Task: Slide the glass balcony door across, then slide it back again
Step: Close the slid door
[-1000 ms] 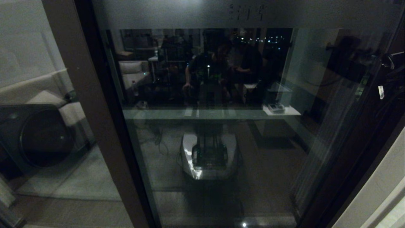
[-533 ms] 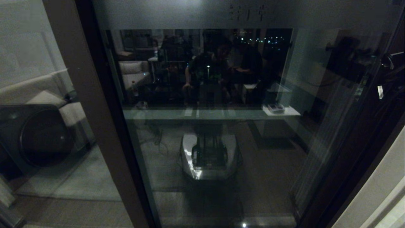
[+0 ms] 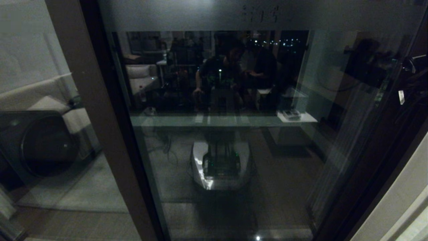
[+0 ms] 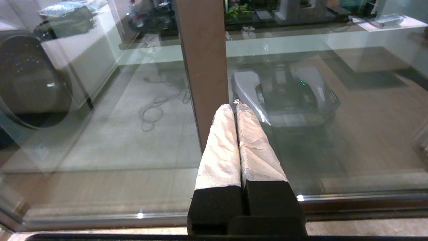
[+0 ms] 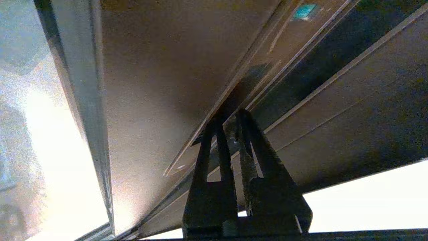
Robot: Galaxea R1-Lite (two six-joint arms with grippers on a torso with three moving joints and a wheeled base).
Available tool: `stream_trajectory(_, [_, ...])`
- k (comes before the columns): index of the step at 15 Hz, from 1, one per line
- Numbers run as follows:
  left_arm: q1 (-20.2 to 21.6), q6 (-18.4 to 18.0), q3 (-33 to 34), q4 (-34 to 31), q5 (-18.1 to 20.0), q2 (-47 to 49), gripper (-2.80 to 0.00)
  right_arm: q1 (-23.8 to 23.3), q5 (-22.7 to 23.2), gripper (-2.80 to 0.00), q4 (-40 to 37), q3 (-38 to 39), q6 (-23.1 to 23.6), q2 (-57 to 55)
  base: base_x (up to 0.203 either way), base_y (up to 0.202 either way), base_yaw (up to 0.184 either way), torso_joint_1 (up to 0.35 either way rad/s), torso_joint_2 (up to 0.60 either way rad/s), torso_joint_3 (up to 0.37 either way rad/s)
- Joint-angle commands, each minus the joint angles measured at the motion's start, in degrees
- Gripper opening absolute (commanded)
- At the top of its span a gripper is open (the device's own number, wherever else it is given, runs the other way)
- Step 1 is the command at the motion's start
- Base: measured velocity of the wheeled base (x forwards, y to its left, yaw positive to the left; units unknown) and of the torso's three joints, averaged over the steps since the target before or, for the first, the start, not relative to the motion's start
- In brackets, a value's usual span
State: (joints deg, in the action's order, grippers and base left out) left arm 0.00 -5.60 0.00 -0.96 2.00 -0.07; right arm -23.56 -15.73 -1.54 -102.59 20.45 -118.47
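Observation:
The glass balcony door (image 3: 234, 140) fills the head view, with a frosted top strip and Chinese characters (image 3: 260, 15). My right arm (image 3: 413, 72) reaches to its dark right stile (image 3: 374, 160). In the right wrist view my right gripper (image 5: 230, 115) is shut, its dark tips pressed into a groove of the brown stile (image 5: 160, 83); the handle itself is not clear to see. My left gripper (image 4: 234, 106) is shut and empty, its cloth-wrapped fingers (image 4: 220, 147) pointing at the foot of a brown upright (image 4: 204, 67) of the door (image 4: 334, 127).
A dark round-fronted washing machine (image 3: 40, 144) stands behind the left glass. A brown upright (image 3: 97, 117) divides the panes. The glass reflects my own base (image 3: 220, 164). A pale wall edge (image 3: 401, 201) lies at the far right, the bottom track (image 4: 351, 204) below.
The door's characters are in the same place as in the earlier frames. The right arm has edged left by a small amount.

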Motion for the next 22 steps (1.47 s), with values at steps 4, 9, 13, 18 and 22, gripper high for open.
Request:
stream_trajectory(4, [0.0, 0.0, 0.1, 0.0, 0.0, 0.0, -2.8, -0.2, -0.1, -2.8, 0.2, -0.3, 0.2, -0.4, 0.0, 0.0, 0.0, 0.0, 0.0, 0.0])
stream_trajectory(9, [0.0, 0.0, 0.1, 0.0, 0.0, 0.0, -2.8, -0.1, 0.0, -2.8, 0.2, 0.2, 0.2, 0.2, 0.0, 0.0, 0.0, 0.0, 0.0, 0.0])
stream_trajectory(13, [0.0, 0.0, 0.1, 0.0, 0.0, 0.0, -2.8, 0.1, 0.8, -2.8, 0.2, 3.6, 0.1, 4.1, 0.0, 0.0, 0.0, 0.0, 0.0, 0.0])
stream_trajectory(18, [0.0, 0.0, 0.1, 0.0, 0.0, 0.0, -2.8, 0.3, 2.1, -2.8, 0.1, 7.7, 0.2, 8.3, 0.0, 0.0, 0.0, 0.0, 0.0, 0.0])
stream_trajectory(22, [0.0, 0.0, 0.1, 0.0, 0.0, 0.0, -2.8, 0.3, 2.2, -2.8, 0.1, 9.8, 0.2, 10.8, 0.0, 0.0, 0.0, 0.0, 0.0, 0.0])
